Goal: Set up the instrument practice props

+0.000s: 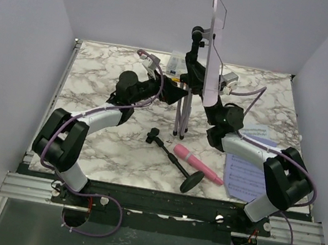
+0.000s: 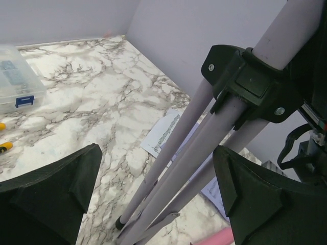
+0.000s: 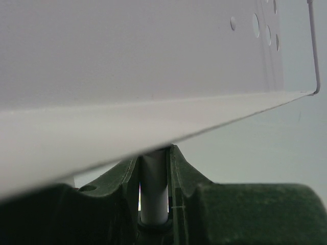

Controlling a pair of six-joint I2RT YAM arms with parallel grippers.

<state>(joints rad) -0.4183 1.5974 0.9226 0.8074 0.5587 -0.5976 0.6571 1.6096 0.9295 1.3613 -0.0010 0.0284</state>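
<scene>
- The right claw (image 3: 153, 206) is clamped on the music stand's pole (image 3: 153, 189), just under the perforated lilac plate (image 3: 153, 61). Its own wrist view shows this grip.
- The left claw (image 2: 158, 199) gapes wide, with the lilac tripod legs (image 2: 189, 148) running between its fingers (image 2: 56, 194). I cannot tell whether they touch.
- Only the top view shows the stand upright mid-surface (image 1: 97, 142). The pink microphone (image 1: 198, 165) lies flat near the front, by its tipped black stand (image 1: 190, 182).
- At the right lie a lavender page (image 1: 243, 178) and a second page (image 1: 260, 136).
- The left wrist view shows a yellow pliers handle (image 2: 5, 146) near the clear box (image 2: 15, 76).
</scene>
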